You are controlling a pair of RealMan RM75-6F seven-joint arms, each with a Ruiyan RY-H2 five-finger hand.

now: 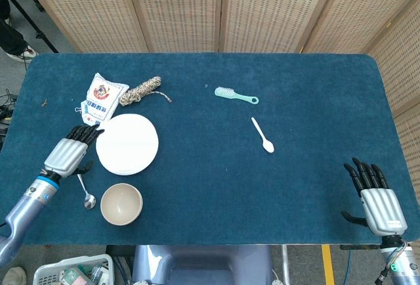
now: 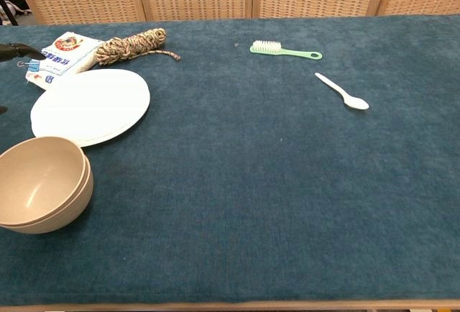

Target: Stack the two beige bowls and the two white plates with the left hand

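Left hand (image 1: 67, 154) moves empty with fingers apart just left of the stacked white plates (image 1: 127, 144), while the nested beige bowls (image 1: 121, 203) sit nearer the table's front edge.

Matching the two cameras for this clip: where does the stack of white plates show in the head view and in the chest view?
Head view: the white plates lie left of centre, above the beige bowls.
Chest view: the white plates sit at the left, behind the beige bowls.
Shared landmark: the rope bundle just beyond the plates in both.
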